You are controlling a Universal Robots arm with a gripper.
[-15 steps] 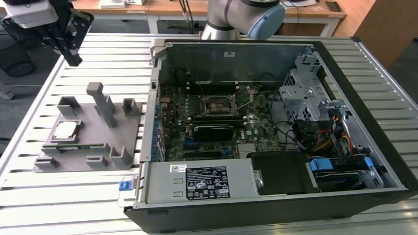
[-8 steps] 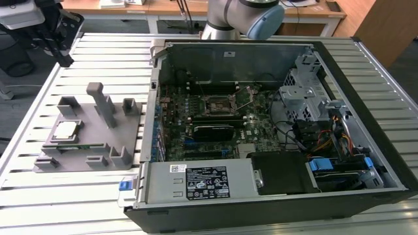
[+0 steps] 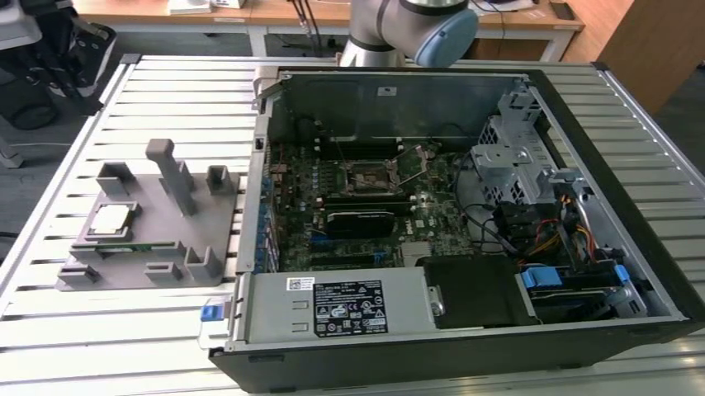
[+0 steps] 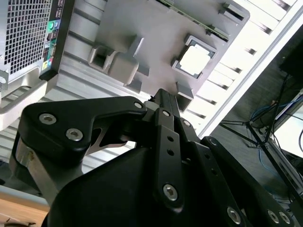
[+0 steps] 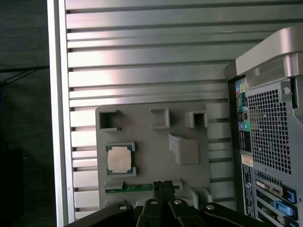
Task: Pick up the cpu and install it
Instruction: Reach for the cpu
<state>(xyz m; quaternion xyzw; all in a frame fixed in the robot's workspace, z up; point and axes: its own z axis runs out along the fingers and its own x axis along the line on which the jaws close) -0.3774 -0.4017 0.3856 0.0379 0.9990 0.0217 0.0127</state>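
On the slatted tabletop [image 3: 187, 91], toward the exterior view's left, the grey holder [image 3: 154, 247] is seen lying beside the open computer case [image 3: 385, 91]. The cpu [image 3: 111, 219] is found seated flat in a pocket on the side of the holder away from the case. The black socket frame [image 3: 375, 175] is made out on the board inside the case, well apart from the cpu. The arm [image 3: 408, 33] is caught at the far edge of the case.

Over to the second wrist view: the gripper [image 4: 161, 94] is shown from behind, its fingers drawn together into one narrow black bar, and nothing is held. The cpu [image 4: 196, 60] is seen beyond the tips and a little to one side, silvery top up, untouched.

Now the first wrist view: the holder [image 5: 156, 137] is looked down upon, and the gripper [image 5: 162, 183] is lined up over the green memory strip [image 5: 130, 187] at the holder's edge. The cpu [image 5: 119, 158] is placed just past that strip, off toward the side away from the case [image 5: 270, 132]. No long axis is offered by the square chip; its edges are run parallel with the holder's. A gap between tips and chip is judged to lie both sideways and in height, and no contact is made.
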